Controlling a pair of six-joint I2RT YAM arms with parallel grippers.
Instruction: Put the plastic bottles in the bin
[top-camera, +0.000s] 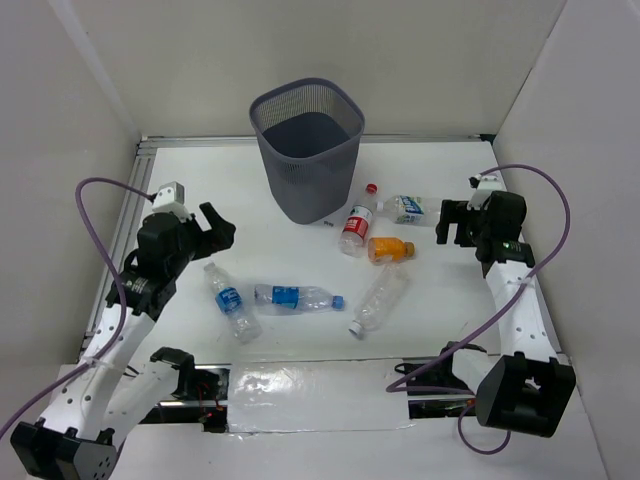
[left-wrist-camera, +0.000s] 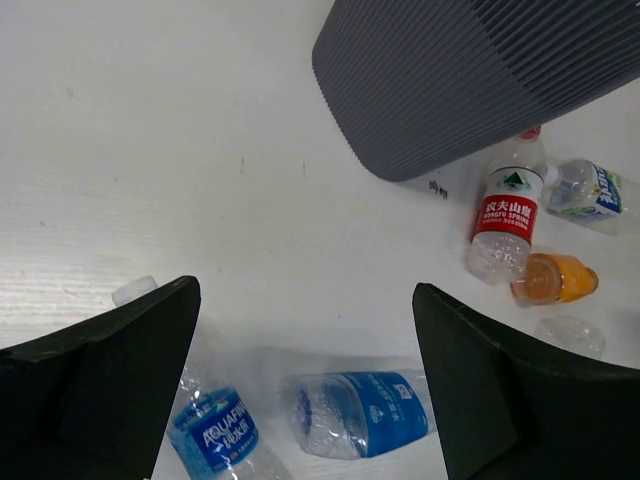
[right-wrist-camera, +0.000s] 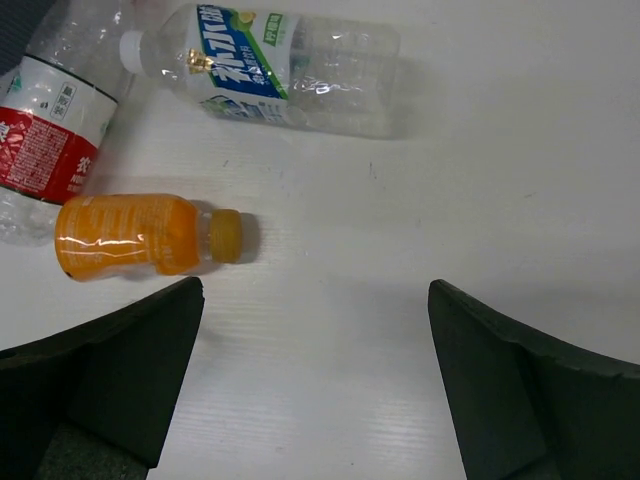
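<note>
The dark grey mesh bin (top-camera: 307, 150) stands at the back centre, also in the left wrist view (left-wrist-camera: 470, 80). Six bottles lie on the table. Two blue-labelled ones (top-camera: 231, 301) (top-camera: 295, 297) lie front left, under my open left gripper (top-camera: 215, 228) (left-wrist-camera: 305, 290). An unlabelled clear one (top-camera: 380, 298) lies front centre. The red-labelled one (top-camera: 357, 226) (right-wrist-camera: 45, 140), the orange one (top-camera: 390, 249) (right-wrist-camera: 140, 235) and a blue-green-labelled one (top-camera: 407, 209) (right-wrist-camera: 290, 65) lie right of the bin. My right gripper (top-camera: 450, 224) (right-wrist-camera: 315, 288) is open and empty above bare table, right of the orange bottle.
White walls close in the table on the left, back and right. A metal rail (top-camera: 140, 160) runs along the left and back edges. A sheet of clear plastic (top-camera: 300, 390) lies at the front edge between the arm bases.
</note>
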